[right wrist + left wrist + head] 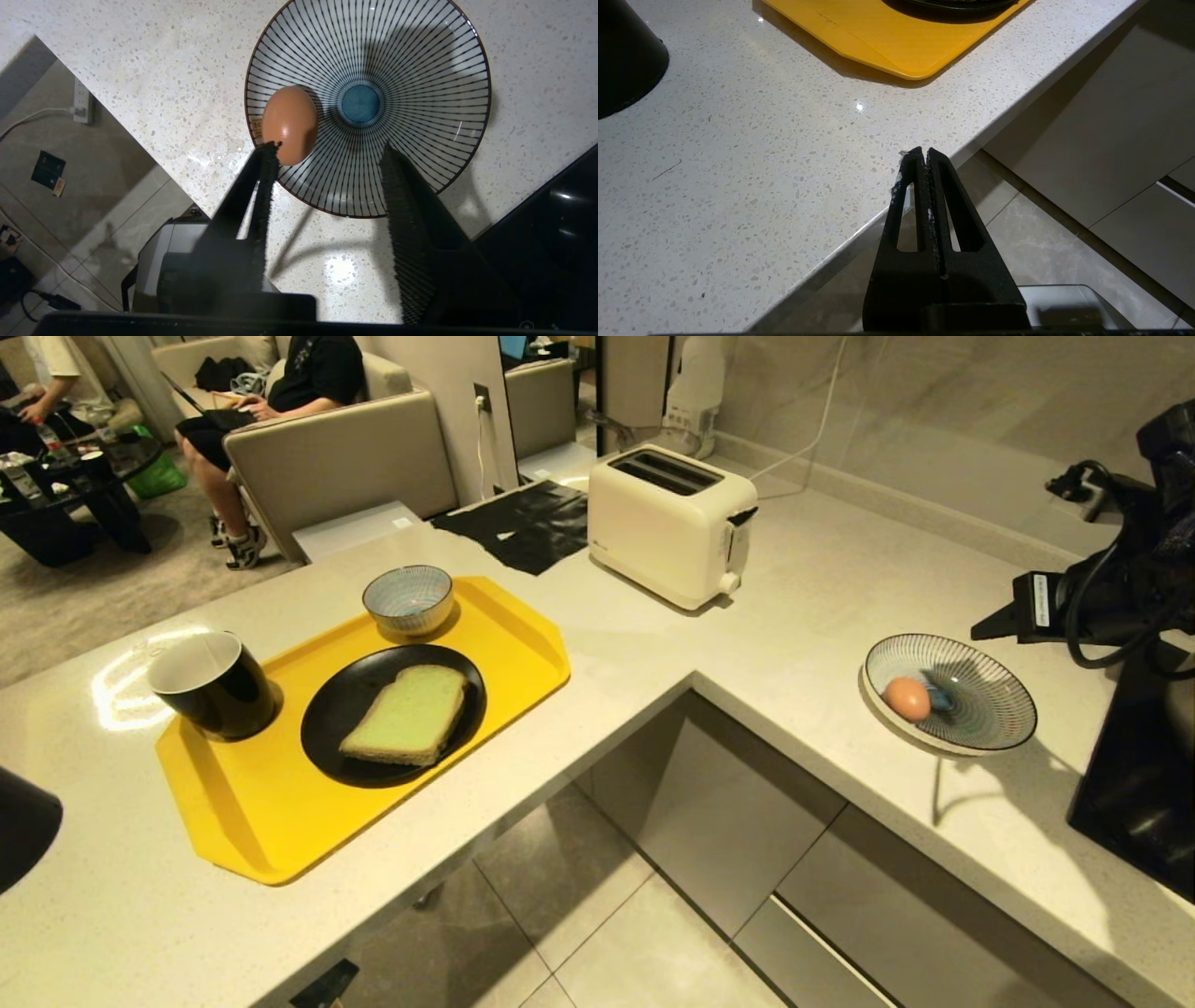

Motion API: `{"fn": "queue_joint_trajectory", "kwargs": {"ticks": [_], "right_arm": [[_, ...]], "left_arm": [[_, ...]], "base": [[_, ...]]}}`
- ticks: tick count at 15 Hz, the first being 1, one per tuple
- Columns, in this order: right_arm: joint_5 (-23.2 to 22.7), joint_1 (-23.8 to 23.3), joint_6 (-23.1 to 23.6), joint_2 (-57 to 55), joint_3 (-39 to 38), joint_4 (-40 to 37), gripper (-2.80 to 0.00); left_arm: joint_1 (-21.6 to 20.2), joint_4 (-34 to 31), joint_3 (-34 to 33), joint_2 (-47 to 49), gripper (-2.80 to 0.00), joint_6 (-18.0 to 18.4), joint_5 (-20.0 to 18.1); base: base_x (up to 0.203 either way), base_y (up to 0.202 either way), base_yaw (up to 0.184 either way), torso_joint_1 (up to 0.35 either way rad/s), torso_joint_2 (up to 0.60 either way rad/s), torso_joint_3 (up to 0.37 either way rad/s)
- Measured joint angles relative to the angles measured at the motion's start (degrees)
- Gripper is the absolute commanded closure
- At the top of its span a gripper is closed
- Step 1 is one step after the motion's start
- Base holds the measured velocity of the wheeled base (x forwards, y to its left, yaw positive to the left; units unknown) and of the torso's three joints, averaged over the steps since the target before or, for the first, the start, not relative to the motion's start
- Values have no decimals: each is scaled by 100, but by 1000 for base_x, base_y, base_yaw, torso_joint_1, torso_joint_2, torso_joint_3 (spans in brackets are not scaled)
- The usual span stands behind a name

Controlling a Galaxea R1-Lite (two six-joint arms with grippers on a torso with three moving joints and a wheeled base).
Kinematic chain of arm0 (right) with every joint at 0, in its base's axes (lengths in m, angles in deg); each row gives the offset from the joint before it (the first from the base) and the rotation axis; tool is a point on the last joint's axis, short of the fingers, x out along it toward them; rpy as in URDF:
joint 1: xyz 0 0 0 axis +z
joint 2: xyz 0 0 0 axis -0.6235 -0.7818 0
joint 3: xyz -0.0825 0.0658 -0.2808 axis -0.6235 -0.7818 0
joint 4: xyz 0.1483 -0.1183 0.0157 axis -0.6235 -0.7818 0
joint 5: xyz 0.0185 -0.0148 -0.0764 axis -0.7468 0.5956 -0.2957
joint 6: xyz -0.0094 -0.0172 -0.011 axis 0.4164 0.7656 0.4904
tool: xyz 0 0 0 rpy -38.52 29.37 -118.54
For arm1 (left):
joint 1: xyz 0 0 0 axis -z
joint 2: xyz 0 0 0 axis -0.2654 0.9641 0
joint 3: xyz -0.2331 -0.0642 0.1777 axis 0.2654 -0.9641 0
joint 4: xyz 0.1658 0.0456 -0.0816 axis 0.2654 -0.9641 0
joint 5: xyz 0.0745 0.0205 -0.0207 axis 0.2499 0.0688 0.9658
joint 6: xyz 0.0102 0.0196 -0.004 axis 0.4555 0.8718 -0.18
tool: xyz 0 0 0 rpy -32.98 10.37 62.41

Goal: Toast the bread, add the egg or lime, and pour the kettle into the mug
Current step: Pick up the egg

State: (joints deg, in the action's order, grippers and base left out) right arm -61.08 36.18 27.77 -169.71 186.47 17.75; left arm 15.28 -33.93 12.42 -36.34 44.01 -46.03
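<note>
The pale green bread (408,714) lies on a black plate (327,728) on the yellow tray (243,812). The glossy black mug (210,683) stands on the tray's left corner. The egg (906,698) rests in a striped shallow bowl (990,705) on the right counter. My right gripper (328,149) hovers open above that bowl (420,70), both fingertips well above the egg (289,123), nothing between the fingers. My left gripper (924,151) is shut and empty over the counter's front edge. The kettle (23,831) shows only as a black edge. No lime is in view.
A cream toaster (667,523) with empty slots stands at the back. A small striped bowl (408,599) sits on the tray's far side. A black cooktop (1134,784) lies right of the egg's bowl. People sit on sofas behind the counter.
</note>
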Motion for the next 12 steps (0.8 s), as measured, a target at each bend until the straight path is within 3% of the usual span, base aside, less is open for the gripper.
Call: {"fn": "queue_joint_trajectory", "kwargs": {"ticks": [12], "right_arm": [[289,166,161,-394,-30,-16,-280]], "left_arm": [[0,0,0,-2,0,-2,-1]], "base": [[0,0,0,0,0,0]]}}
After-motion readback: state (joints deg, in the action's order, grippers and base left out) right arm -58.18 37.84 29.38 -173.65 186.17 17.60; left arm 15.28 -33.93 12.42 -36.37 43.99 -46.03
